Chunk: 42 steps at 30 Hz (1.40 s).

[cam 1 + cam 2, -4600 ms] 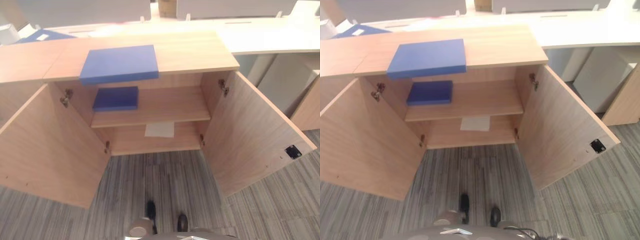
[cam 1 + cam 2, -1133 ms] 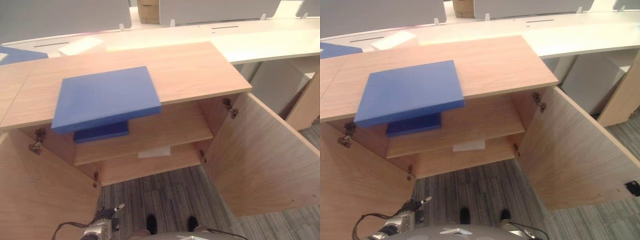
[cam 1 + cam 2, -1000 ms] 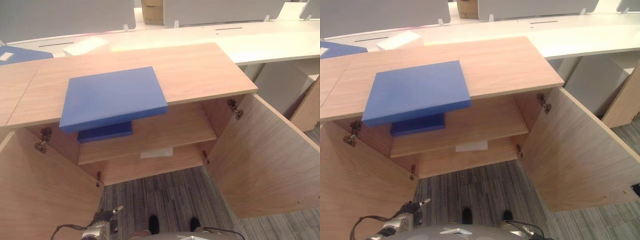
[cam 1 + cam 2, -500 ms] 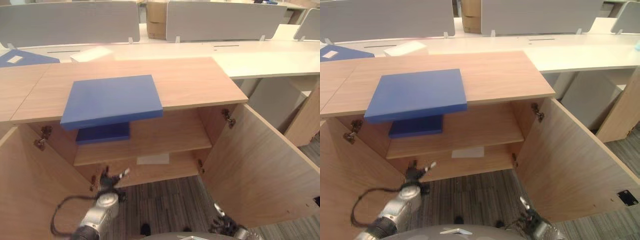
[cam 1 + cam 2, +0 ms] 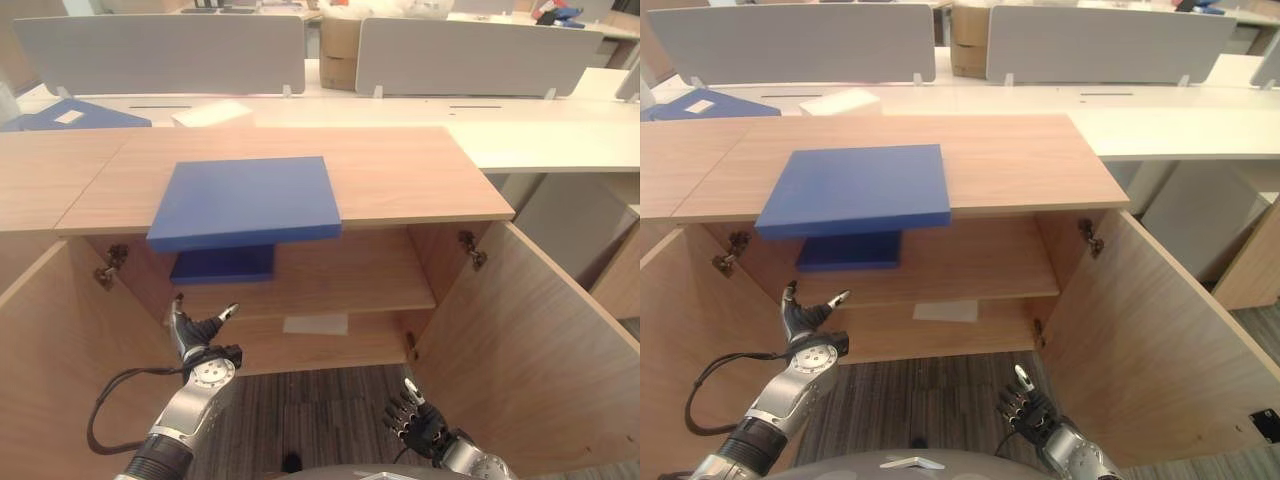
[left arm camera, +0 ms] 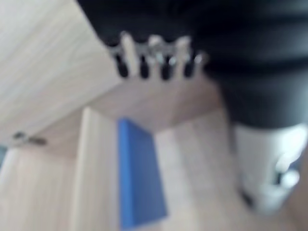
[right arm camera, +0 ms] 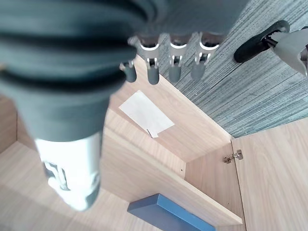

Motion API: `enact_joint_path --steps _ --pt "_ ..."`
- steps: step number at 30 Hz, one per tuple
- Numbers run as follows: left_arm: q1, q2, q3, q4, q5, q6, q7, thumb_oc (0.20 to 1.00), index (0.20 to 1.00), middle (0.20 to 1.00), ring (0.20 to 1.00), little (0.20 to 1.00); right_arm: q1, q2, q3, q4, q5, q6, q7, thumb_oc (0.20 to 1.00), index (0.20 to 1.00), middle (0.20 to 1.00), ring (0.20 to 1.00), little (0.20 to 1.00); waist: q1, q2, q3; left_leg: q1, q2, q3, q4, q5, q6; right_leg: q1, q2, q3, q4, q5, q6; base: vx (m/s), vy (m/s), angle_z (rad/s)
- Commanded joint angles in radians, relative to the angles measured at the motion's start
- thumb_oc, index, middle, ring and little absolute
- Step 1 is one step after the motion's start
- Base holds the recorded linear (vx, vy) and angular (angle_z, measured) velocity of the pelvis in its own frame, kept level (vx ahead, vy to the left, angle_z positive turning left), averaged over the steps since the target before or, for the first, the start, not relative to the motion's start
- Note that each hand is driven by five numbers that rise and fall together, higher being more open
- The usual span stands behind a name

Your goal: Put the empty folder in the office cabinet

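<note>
The empty folder [image 5: 245,199] lay flat on the top of the office cabinet [image 5: 400,170], its near edge jutting slightly past the front lip — a broad, thin blue slab that looked light and stiff, probably smooth-faced and apt to slide. That overhanging near edge seemed the natural place to pinch it, ideally with a hand at each side. Inside, with both doors swung wide, the upper shelf [image 5: 350,285] held a second blue folder [image 5: 224,264] at its left end, and a white sheet [image 5: 316,324] lay on the bottom shelf. The left hand [image 5: 196,333] hovered in front of the cabinet, fingers spread and holding nothing; the right hand [image 5: 418,424] hung low, loosely uncurled — also empty.
</note>
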Motion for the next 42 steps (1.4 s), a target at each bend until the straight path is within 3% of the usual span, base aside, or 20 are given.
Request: enact_joint_path --steps 1,4,9,17,26,33,42 --pt "-0.046 0.062 0.027 -0.011 0.170 0.013 0.056 1.000 1.000 1.000 1.000 1.000 -0.042 0.020 0.003 -0.012 0.044 -0.056 0.000 1.000 1.000 1.000 1.000 1.000 0.015 -0.024 0.029 0.035 -0.017 0.020 0.002 -0.134 0.009 -0.004 -0.031 0.032 -0.004 -0.004 0.048 -0.02 -0.044 0.13" --pt "-0.039 0.109 0.030 -0.021 0.378 0.068 0.094 1.000 1.000 1.000 1.000 1.000 -0.047 0.019 0.002 0.000 0.070 -0.050 -0.008 1.000 1.000 1.000 1.000 1.000 0.023 -0.025 0.025 0.033 -0.016 0.016 0.002 -0.133 0.006 -0.001 -0.030 0.026 -0.004 -0.008 0.045 -0.03 -0.035 0.13" --pt "-0.062 0.226 0.053 -0.086 0.677 0.150 0.009 1.000 1.000 1.000 1.000 1.000 -0.043 0.016 -0.042 0.075 0.185 0.022 0.063 1.000 1.000 1.000 1.000 1.000 0.030 -0.015 0.014 0.027 -0.009 0.013 0.002 -0.133 0.002 0.000 -0.030 0.018 -0.004 -0.017 0.045 -0.03 -0.022 0.04" --pt "-0.100 0.354 0.062 -0.146 0.963 0.130 -0.120 1.000 1.000 1.000 1.000 1.000 -0.054 0.003 -0.075 0.144 0.173 0.073 0.114 1.000 1.000 1.000 1.000 1.000 0.027 0.007 -0.003 0.025 -0.001 0.010 0.002 -0.129 -0.008 0.006 -0.030 0.009 -0.004 -0.027 0.044 0.00 -0.002 0.00" --pt "-0.157 0.403 0.001 -0.142 1.070 0.067 -0.208 1.000 1.000 1.000 1.000 1.000 -0.071 0.000 -0.082 0.196 0.160 0.081 0.123 1.000 1.000 1.000 1.000 1.000 0.009 0.029 -0.016 0.026 0.008 0.020 0.002 -0.128 -0.014 0.005 -0.031 0.018 -0.004 -0.031 0.044 0.00 0.000 0.00" --pt "-0.188 0.414 -0.072 -0.127 1.148 0.061 -0.251 1.000 1.000 1.000 1.000 1.000 -0.077 -0.010 -0.094 0.232 0.148 0.085 0.124 1.000 1.000 1.000 1.000 1.000 -0.011 0.044 -0.020 0.030 0.013 0.035 0.002 -0.131 -0.015 0.002 -0.033 0.028 -0.004 -0.031 0.046 -0.01 0.010 -0.03" --pt "-0.223 0.411 -0.123 -0.064 1.146 0.075 -0.235 1.000 1.000 1.000 1.000 1.000 -0.073 -0.017 -0.111 0.251 0.126 0.090 0.129 1.000 1.000 1.000 1.000 1.000 -0.033 0.051 -0.024 0.035 0.018 0.061 0.002 -0.138 -0.016 -0.004 -0.038 0.042 -0.004 -0.028 0.052 0.00 0.015 -0.06"
